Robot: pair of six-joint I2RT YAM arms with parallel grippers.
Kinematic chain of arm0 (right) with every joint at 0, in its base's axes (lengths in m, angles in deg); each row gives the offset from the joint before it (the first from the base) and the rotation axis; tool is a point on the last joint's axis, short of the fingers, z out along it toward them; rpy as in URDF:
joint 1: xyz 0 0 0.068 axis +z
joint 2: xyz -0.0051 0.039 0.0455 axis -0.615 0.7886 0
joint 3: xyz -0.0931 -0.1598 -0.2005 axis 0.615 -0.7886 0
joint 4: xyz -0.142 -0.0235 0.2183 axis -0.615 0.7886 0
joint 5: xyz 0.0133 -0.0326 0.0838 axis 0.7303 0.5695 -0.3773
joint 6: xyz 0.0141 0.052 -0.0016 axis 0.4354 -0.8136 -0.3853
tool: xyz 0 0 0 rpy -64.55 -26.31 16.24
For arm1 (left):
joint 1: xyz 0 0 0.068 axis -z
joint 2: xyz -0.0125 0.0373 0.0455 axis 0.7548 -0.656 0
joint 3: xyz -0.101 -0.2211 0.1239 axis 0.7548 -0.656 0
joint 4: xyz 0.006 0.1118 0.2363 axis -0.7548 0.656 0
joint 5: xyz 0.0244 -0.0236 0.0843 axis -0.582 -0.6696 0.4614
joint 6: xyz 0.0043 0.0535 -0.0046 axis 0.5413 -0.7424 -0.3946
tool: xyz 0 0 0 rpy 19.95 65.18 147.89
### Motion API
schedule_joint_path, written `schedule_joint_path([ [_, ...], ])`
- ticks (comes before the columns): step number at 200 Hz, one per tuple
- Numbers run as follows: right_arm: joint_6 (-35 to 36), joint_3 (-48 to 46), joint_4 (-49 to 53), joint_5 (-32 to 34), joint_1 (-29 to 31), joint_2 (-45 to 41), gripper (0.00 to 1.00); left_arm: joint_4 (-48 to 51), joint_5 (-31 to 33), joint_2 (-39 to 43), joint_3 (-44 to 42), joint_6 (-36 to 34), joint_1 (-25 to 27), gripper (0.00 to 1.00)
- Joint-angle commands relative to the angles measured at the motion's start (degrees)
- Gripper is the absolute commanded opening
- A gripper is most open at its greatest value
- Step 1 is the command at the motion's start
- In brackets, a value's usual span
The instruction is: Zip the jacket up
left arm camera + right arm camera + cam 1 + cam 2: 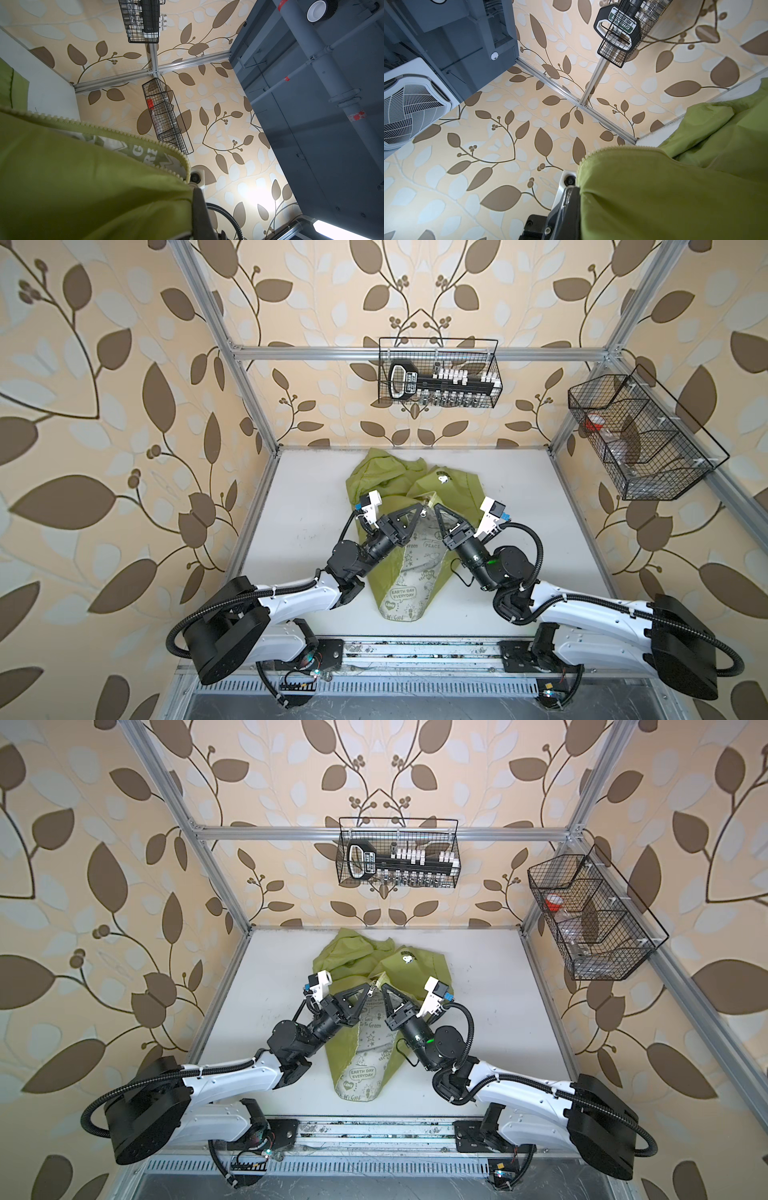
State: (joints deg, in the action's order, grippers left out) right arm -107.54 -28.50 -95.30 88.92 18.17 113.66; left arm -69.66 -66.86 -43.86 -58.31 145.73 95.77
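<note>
Nearest, the jacket (374, 485) lies mid-desk (299, 489) with its front open, and its lining (409, 593) reads "EARTH DAY EVERYDAY", "LOVE" and "PEACE". Further in, the left tool (417, 512) and right tool (437, 510) each clamp a zipper (116, 131) edge; in the wrist views fabric hides their tips. Bare desk flanks both sides. The far end is bunched, and its print is too small to read.
</note>
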Motion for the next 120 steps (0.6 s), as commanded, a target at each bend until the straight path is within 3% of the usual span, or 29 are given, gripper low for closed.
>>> schedule_joint_path([
  [1,-0.6,0.2,-2.7,-0.7,0.2,0.5,0.00,-5.0,-1.7,0.2,2.1,0.2,-0.4,0.00],
  [120,-0.7,-0.1,-2.8,-1.3,0.6,0.3,0.00,-5.0,-1.6,-0.5,1.9,0.2,-0.4,0.00],
])
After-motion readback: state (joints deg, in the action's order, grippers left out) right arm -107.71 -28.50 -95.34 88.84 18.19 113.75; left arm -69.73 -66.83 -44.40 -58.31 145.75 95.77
